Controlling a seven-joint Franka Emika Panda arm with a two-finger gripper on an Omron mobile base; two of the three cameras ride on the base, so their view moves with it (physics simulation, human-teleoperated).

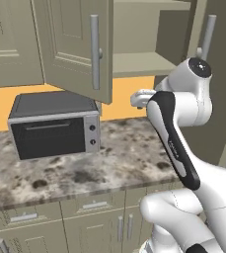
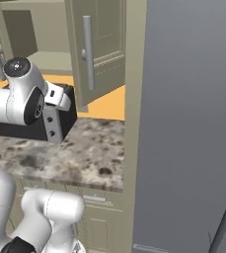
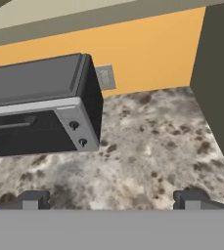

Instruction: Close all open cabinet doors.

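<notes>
A wall cabinet stands open above the counter, its bare shelf (image 1: pixel 139 62) showing. Its left cabinet door (image 1: pixel 75 44) swings out toward me with a long silver bar handle (image 1: pixel 94 52). The right cabinet door (image 2: pixel 102 44) also hangs open, and in the left base view it shows nearly edge-on (image 1: pixel 206 32). My gripper (image 3: pixel 112 200) is open, its fingertips (image 3: pixel 33 199) wide apart with nothing between them. It hovers over the counter, below the open cabinet and between the two doors, touching neither.
A black and silver toaster oven (image 1: pixel 55 126) sits on the speckled stone counter (image 1: pixel 124 158) under the left door. A wall outlet (image 3: pixel 105 77) is behind it. The dark grey fridge (image 2: pixel 193 123) and a tall beige panel (image 2: pixel 134 99) stand at the right. Base cabinets (image 1: pixel 94 222) run below.
</notes>
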